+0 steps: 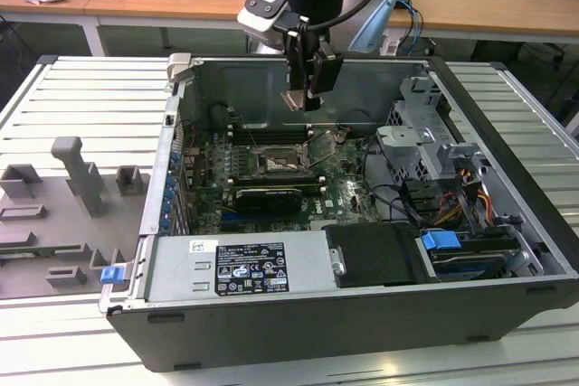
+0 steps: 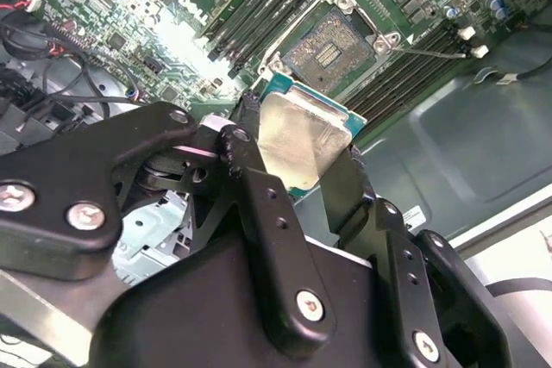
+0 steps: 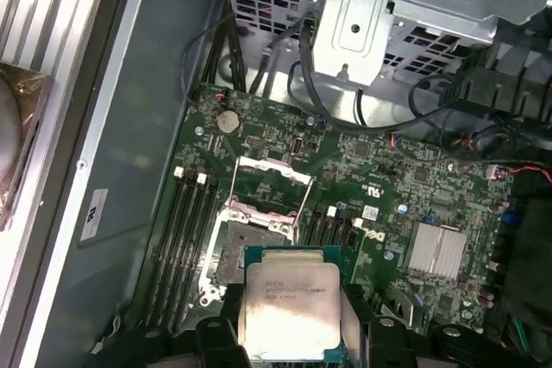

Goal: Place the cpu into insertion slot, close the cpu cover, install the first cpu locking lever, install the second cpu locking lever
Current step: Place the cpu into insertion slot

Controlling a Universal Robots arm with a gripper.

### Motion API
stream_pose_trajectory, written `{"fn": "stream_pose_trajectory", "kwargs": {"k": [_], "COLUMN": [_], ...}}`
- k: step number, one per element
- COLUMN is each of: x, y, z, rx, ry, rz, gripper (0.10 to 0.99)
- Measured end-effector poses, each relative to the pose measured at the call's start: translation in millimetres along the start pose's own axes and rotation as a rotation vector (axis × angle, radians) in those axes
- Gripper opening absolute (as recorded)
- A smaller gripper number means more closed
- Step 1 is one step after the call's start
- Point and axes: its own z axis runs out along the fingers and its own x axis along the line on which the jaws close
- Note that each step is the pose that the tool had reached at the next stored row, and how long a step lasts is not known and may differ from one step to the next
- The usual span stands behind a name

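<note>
cpu [image 2: 302, 140] sits clamped by its opposite edges between the two black fingers [image 2: 250, 161] of the gripper [image 2: 297, 151], its pale metal face showing in both wrist views with a thin edge of green board around it. in the first wrist view the cpu [image 3: 291, 303] and gripper [image 3: 291, 321] hang above the board, clear of it. the insertion slot [image 3: 248, 252] appears close beside the chip in that view, bare and dark inside its silver rim, and the cpu cover [image 3: 272, 169] stands swung open, lifted off the socket. in the exterior view the gripper [image 1: 303, 97] holds the chip well above the insertion slot [image 1: 276, 162], roughly over it. black memory slots [image 3: 185, 230] run alongside the socket, and a long black expansion card [image 1: 267, 196] lies on the motherboard [image 1: 348, 189] between the socket and the power supply [image 1: 240, 264]. all of this sits inside an open computer case [image 1: 362, 341] lying on its side on a slatted metal bench [image 1: 81, 97], with grey fixture blocks [image 1: 81, 174] at the exterior view's left.
</note>
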Motion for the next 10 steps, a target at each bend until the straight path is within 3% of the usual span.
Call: {"fn": "stream_pose_trajectory", "kwargs": {"k": [10], "x": [0.0], "y": [-0.3], "z": [5.6], "rx": [0.000], "ry": [-0.0002], "rz": [0.002], "gripper": [0.525]}}
